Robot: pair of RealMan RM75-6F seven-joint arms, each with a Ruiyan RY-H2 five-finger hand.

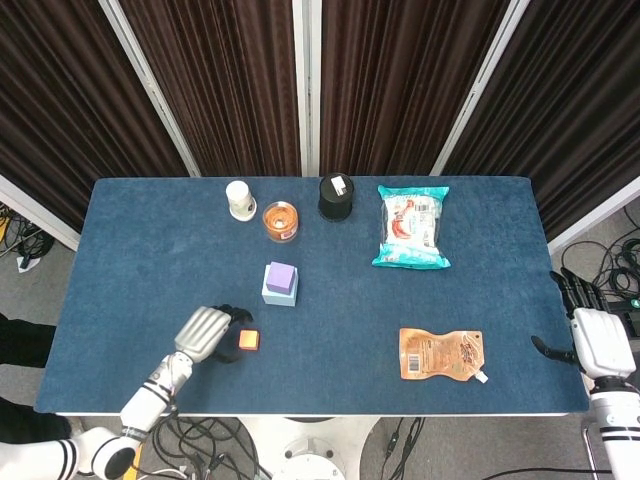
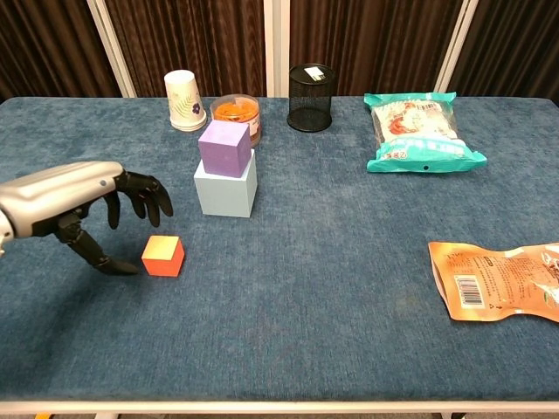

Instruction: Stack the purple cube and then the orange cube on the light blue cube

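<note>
Left hand (image 2: 83, 205), fingers spread w/ nothing held, sits just beside orange cube (image 2: 163, 255), cube at its 3 o'clock, near tabletop (image 1: 330, 300) front-left; purple cube (image 2: 224, 147) already atop light blue cube (image 2: 226, 188); right hand (image 1: 597, 340) far off.
</note>
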